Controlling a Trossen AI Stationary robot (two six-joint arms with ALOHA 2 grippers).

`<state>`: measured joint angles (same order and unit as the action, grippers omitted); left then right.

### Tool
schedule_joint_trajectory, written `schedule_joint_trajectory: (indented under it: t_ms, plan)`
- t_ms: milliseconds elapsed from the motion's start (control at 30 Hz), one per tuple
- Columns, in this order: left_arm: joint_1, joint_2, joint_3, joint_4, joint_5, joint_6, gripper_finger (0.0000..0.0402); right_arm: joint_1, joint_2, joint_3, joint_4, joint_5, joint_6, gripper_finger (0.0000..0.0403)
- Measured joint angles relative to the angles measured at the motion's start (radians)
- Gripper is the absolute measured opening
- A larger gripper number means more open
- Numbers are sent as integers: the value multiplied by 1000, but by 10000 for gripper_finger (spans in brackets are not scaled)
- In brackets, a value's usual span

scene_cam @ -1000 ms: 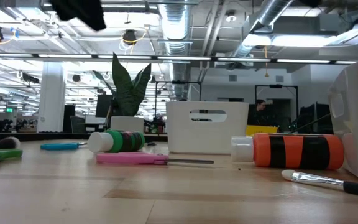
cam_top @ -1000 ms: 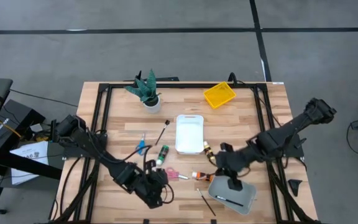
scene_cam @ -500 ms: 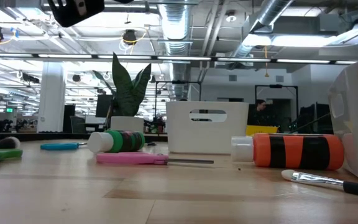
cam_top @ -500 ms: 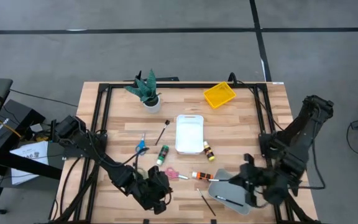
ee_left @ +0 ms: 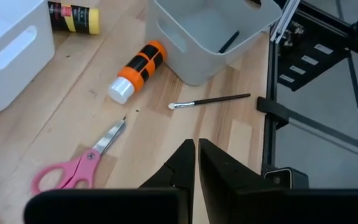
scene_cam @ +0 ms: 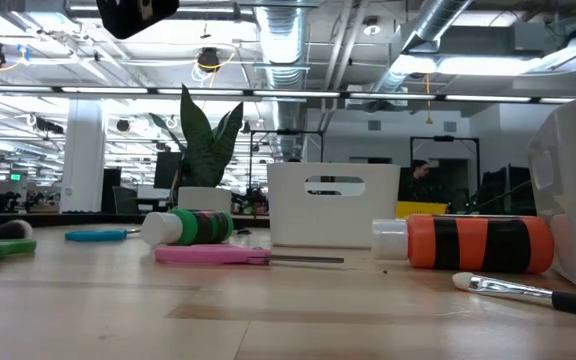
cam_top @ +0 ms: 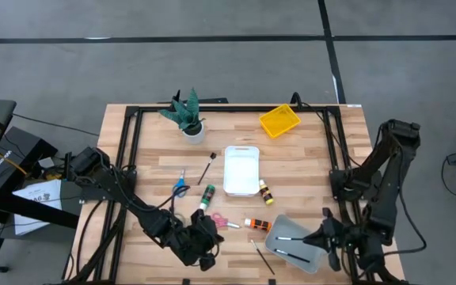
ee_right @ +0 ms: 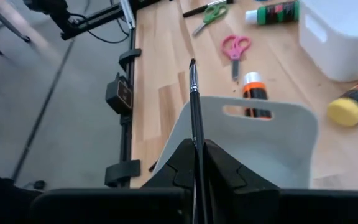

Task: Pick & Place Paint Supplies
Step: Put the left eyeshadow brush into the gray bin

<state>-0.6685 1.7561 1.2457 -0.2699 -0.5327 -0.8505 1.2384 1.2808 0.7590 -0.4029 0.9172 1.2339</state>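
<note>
A brush (ee_right: pixel 194 106) stands pinched in the right claw (ee_right: pixel 197 163), above the grey tray (ee_right: pixel 253 146) at the bench's (cam_top: pixel 307 158) near right corner. The left claw (ee_left: pixel 196 158) hangs shut and seemingly empty near the pink scissors (ee_left: pixel 76 168), orange bottle (ee_left: pixel 137 70) and another brush (ee_left: pixel 210 101).

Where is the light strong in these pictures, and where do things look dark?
Low view: ceiling lamps shine bright behind, so the plant looks dark against them. High view: even light on the table, only soft shadows. Right wrist view: the brush in the right claw is dark against the pale tray.
</note>
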Motion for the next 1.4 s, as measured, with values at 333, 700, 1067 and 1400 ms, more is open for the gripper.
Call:
schedule_joint_trajectory:
  t_ms: [333, 700, 1067, 1400]
  plan:
    - [0, 0, 0, 11, 1, 0, 10, -12, 0, -146, 154, -1, -4, 7]
    - [0, 0, 0, 10, 2, 4, 8, 6, 1, -226, 272, -46, -37, 7]
    - [0, 0, 1, 8, 2, 7, 8, -35, 24, -225, 296, -162, -83, 7]
    - [0, 0, 1, 8, 2, 7, 8, -37, 133, -224, 424, -160, -62, 7]
